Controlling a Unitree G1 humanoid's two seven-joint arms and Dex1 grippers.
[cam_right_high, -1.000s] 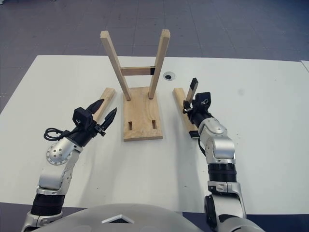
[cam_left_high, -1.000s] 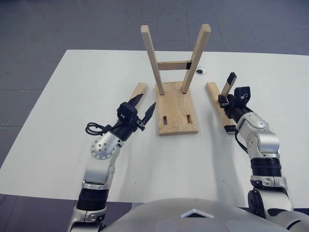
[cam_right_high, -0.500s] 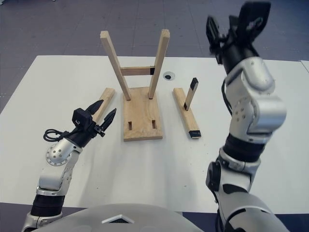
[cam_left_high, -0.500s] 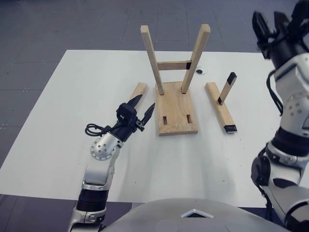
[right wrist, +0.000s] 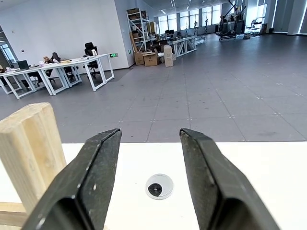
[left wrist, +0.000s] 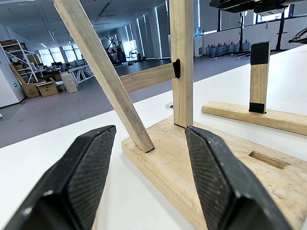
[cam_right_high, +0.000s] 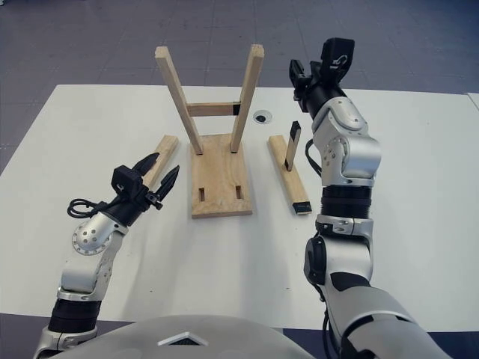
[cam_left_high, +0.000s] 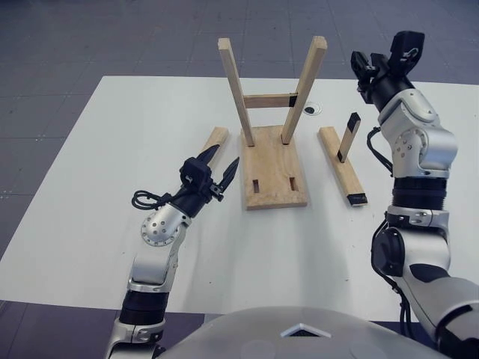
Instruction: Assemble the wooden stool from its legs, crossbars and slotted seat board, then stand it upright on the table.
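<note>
The slotted seat board (cam_left_high: 273, 170) lies flat in the middle of the table with two legs (cam_left_high: 234, 90) standing in its far slots. A crossbar (cam_left_high: 267, 100) joins them. A third leg (cam_left_high: 215, 140) lies to the left of the board. A fourth leg (cam_left_high: 340, 173) lies to the right with a short crossbar (cam_left_high: 346, 137) standing up from it. My left gripper (cam_left_high: 216, 167) is open, low beside the left leg, facing the board (left wrist: 216, 160). My right gripper (cam_left_high: 372, 67) is open and empty in the air over the table's far right, level with the leg top (right wrist: 32, 148).
A round cable grommet (cam_left_high: 310, 110) is set into the white table (cam_left_high: 112, 149) behind the stool parts. The table's front half is bare. Grey floor and office desks lie beyond the far edge.
My right gripper let go of the right leg and crossbar, swung up high, then came down a little over the table's far right. The left arm has not moved.
</note>
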